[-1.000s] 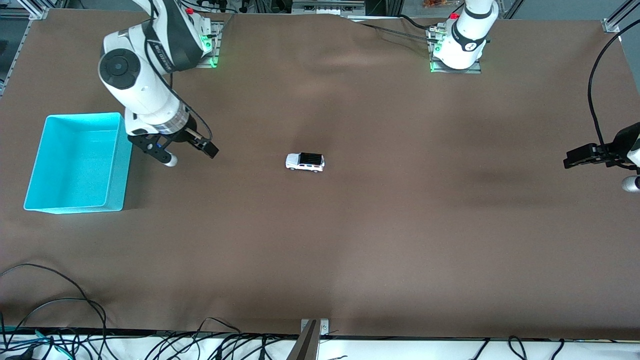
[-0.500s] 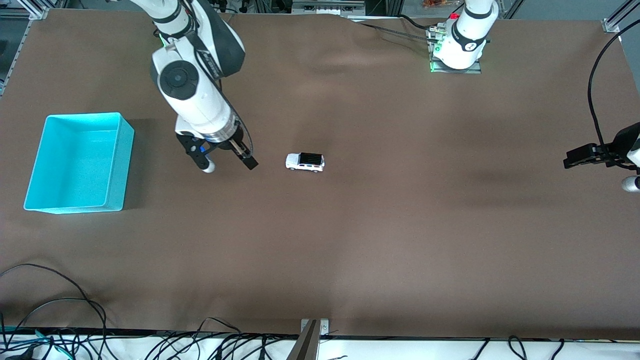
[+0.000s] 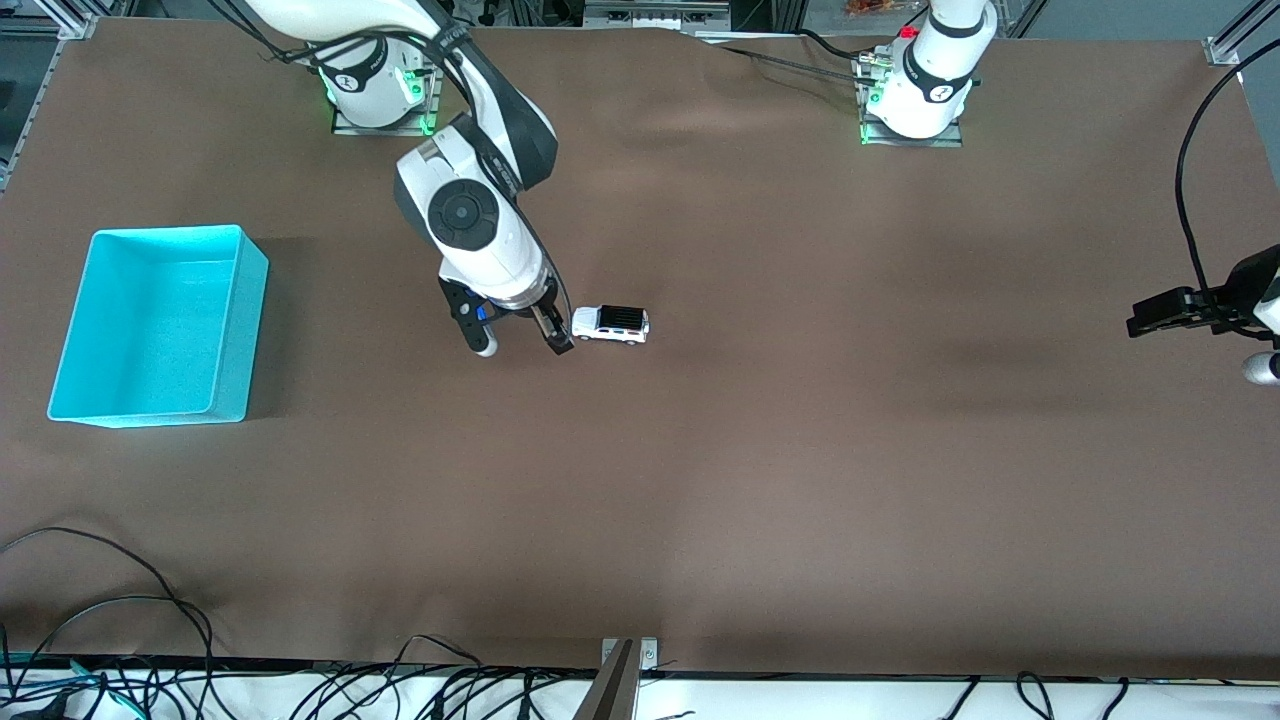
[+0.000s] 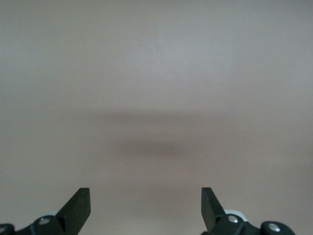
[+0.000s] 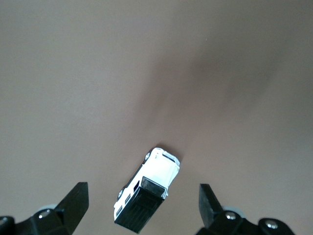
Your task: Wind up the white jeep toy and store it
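white jeep toy (image 3: 610,324): on its wheels mid-table, on the brown cover (image 3: 800,450)
right gripper (image 3: 521,347): fingers spread, over the cover just beside the jeep, nothing held
left gripper (image 3: 1190,325): spread, empty, waits at the left arm's end
turquoise bin (image 3: 238,300): right arm's end, well apart from the jeep

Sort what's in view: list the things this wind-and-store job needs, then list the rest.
Job:
- white jeep toy, on the table's middle
- turquoise bin, at the right arm's end
- right end effector, open, beside the jeep

Rest:
- left end effector, open, waiting over bare table
- cables at the table's near edge
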{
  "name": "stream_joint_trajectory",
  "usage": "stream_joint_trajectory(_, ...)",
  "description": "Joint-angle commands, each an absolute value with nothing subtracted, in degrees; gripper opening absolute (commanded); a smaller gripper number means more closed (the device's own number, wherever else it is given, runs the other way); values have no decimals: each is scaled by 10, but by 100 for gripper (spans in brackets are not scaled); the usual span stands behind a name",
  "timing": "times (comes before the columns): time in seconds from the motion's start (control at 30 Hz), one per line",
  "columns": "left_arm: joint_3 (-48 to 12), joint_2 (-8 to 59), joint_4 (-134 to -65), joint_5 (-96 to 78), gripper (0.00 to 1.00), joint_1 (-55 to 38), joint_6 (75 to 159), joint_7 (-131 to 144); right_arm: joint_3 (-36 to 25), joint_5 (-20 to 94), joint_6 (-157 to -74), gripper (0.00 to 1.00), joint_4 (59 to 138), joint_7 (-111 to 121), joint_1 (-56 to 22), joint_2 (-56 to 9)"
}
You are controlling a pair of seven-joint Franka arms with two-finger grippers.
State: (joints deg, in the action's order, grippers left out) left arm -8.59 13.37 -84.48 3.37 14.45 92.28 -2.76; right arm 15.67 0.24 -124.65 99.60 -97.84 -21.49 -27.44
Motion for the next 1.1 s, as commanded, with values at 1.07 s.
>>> stream_joint_trajectory(1.07,-84,129,-850,18,100,146,925,-40,150,-57,-1252,100,865,-1382,-287,-410)
